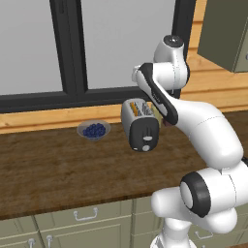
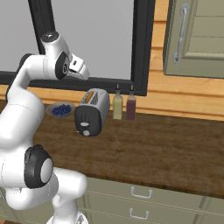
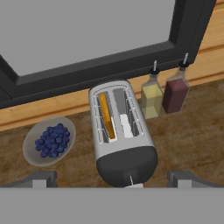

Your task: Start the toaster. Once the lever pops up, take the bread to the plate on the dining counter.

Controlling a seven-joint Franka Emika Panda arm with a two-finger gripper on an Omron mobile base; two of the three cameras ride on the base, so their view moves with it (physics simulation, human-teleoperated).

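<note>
On the wood worktop point(image 1: 43, 169), below the dark-framed window point(image 1: 68, 48), we find the toaster point(image 1: 140, 124) standing with its black end panel toward the robot. We note the bread point(image 3: 106, 115) sitting in the left slot as the hand view shows it, an orange-tan slice seen edge-on; the other slot shows a pale strip whose nature we cannot tell. A pale knob point(image 2: 86, 132) sits low on the black end panel. We make out the lever in both base views, a small pale tab above the knob.

We record the gripper point(image 3: 113, 177) poised above the toaster, jaws spread wide and holding nothing. In the hand view the two dark fingertips point(image 3: 40, 178) rise at the bottom, one to each side of the toaster's black end, both apart from it; the end panel lies between them. The bread lies beyond the fingertips, further up the toaster body.

A grey bowl of blueberries point(image 1: 94, 130) rests on the worktop to the toaster's left. Two bottles, one yellowish point(image 2: 117, 106) and one dark red point(image 2: 131, 107), stand just beside the toaster on its right, against the wall.
</note>
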